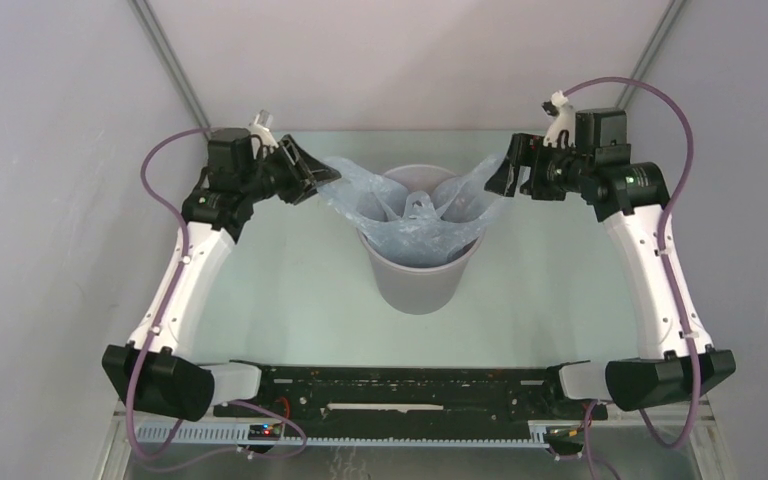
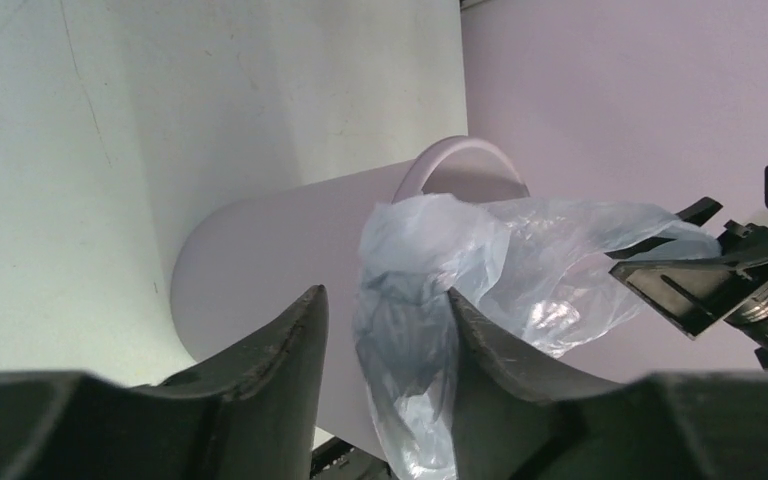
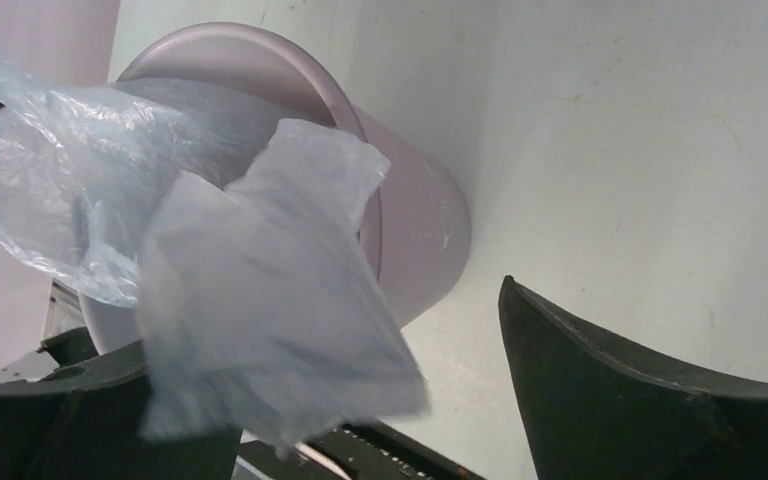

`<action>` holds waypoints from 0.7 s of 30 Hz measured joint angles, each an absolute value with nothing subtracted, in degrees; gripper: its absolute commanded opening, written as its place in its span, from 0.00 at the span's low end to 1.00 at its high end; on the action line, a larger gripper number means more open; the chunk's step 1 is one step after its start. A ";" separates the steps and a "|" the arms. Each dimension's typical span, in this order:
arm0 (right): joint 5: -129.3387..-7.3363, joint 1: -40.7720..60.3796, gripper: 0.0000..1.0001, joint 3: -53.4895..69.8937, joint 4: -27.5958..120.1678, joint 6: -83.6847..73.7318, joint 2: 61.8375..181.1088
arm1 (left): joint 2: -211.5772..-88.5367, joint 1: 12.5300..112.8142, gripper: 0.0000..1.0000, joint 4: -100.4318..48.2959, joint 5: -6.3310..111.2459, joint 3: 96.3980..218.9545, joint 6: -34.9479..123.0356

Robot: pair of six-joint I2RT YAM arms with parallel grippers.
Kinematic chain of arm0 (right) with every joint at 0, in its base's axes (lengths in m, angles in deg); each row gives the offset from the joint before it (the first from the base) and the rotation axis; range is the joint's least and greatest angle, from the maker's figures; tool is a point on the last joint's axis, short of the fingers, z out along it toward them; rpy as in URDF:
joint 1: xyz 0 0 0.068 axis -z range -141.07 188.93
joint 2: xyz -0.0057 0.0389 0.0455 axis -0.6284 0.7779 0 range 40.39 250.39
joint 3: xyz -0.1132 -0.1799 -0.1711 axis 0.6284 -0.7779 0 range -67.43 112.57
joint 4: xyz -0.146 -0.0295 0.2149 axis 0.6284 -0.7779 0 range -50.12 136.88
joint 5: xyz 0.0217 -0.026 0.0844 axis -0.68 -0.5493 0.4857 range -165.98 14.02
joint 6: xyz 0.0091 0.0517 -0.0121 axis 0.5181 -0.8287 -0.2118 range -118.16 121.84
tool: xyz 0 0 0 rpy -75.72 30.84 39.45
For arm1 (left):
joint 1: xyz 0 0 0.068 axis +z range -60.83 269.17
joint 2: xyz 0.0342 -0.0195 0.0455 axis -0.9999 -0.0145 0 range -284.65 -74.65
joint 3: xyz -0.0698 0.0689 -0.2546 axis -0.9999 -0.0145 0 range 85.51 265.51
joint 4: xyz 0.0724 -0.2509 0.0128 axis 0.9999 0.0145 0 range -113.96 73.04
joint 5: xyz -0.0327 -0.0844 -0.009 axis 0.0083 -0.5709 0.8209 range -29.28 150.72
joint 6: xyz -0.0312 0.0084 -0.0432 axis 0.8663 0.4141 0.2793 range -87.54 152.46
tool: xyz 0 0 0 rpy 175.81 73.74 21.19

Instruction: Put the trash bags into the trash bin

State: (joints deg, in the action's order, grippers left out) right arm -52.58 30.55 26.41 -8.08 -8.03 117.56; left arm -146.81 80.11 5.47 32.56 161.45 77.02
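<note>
I see the pale desk (image 1: 290, 290) running from the arm bases to the far wall, and the grey trash bin (image 1: 422, 282) stands upright on it, midway between the two arms and towards the far side.

The trash bag (image 1: 418, 238) is draped over the bin's mouth. Its middle sags down inside the rim, a fold hangs inside the near wall, and its two upper corners are stretched up and outward, one to each side. The plastic is thin, crinkled and translucent blue-grey.

My left tool (image 1: 322, 183) sits just left of the bin's rim. In its wrist view the fingers (image 2: 290, 350) are about half open, and a bunch of the bag is loose between them.

My right tool (image 1: 500, 178) sits just right of the rim, at the bag's other corner. In its wrist view the jaws stand wide apart. A blurred flap of the bag hangs across the left finger, and the other finger (image 3: 610, 400) is bare, clear of the plastic.
</note>
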 measured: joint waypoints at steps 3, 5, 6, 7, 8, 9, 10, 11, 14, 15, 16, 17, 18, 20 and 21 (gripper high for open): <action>-55.51 29.85 1.00 26.37 -9.37 -12.80 116.07 | -146.70 80.20 0.70 6.17 31.79 161.45 77.68; -57.98 28.89 1.00 25.86 -10.48 -17.36 114.94 | -146.09 80.20 0.83 7.37 32.01 161.45 78.59; -59.44 27.84 1.00 25.65 -11.60 -20.05 114.28 | -145.54 80.20 0.85 8.11 32.08 161.45 79.14; -60.08 27.12 1.00 25.58 -12.19 -21.56 113.93 | -144.84 80.20 0.88 8.83 32.27 161.45 79.64; -61.39 25.65 1.00 25.45 -12.91 -23.90 113.43 | -143.99 80.13 0.91 9.60 32.58 161.41 80.54; -62.37 24.06 1.00 25.19 -13.37 -26.04 112.90 | -143.01 79.98 0.93 10.06 32.91 161.21 81.33; -63.29 22.05 1.00 24.68 -13.72 -28.58 112.29 | -142.00 79.72 0.92 10.47 33.36 161.01 82.20; -64.06 20.23 0.99 24.16 -13.94 -30.65 111.77 | -141.06 79.28 0.91 10.71 33.74 160.82 83.18; -67.05 15.93 0.83 21.36 -13.30 -36.07 110.02 | -139.29 76.77 0.76 11.17 35.31 160.16 85.83; -67.68 15.21 0.78 20.01 -12.91 -37.67 109.32 | -139.21 75.65 0.69 11.30 35.73 160.07 86.68; -68.49 15.01 0.71 18.45 -12.45 -39.59 108.58 | -139.45 74.58 0.63 11.37 36.18 160.03 87.66; -69.24 15.10 0.67 17.47 -12.32 -41.08 108.14 | -139.90 73.71 0.61 11.37 36.56 159.98 88.21; -69.94 15.23 0.63 16.64 -12.03 -42.61 107.81 | -140.47 73.01 0.57 11.41 36.77 159.96 89.00; -71.01 15.23 0.55 15.77 -11.36 -45.06 107.46 | -141.52 72.18 0.47 11.65 37.43 159.74 89.65; -71.31 15.18 0.51 15.09 -10.61 -46.39 107.13 | -141.81 71.92 0.43 11.78 37.82 159.42 90.00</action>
State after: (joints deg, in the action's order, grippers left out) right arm -71.31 15.18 15.09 -10.61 -46.39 107.13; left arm -141.81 71.92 11.78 37.82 159.42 90.00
